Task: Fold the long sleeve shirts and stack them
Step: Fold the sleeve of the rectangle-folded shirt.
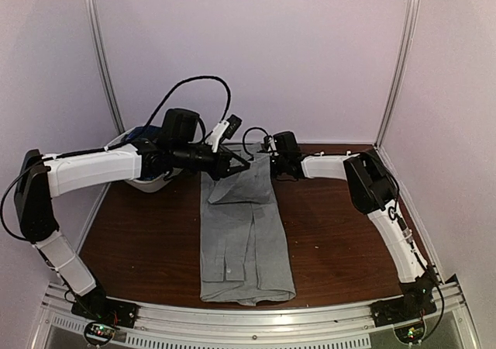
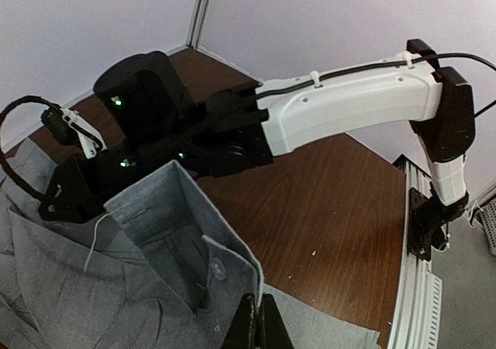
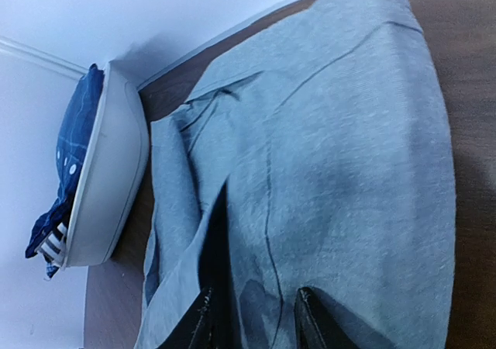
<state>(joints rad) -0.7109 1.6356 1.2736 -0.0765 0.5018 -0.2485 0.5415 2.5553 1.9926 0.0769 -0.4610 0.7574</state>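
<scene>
The grey shirt [image 1: 246,240] lies as a long narrow strip down the middle of the surface [image 1: 341,240]. Its sleeves seem to be tucked in, with the hem at the near edge and the collar at the far end. Both arms reach to that far end, one at each side of the collar, probably so the top can be carried evenly toward the hem for the next fold. The left claw [image 2: 256,327] is closed tight on the cloth beside the button strip, and the collar stands lifted next to it. The right claw [image 3: 260,318] has its fingers partly apart astride a ridge of grey cloth; I cannot tell whether it has pinched it. A blue plaid shirt [image 3: 77,143] waits in the white basket [image 3: 112,178] at the far left, apart from the folding area.
</scene>
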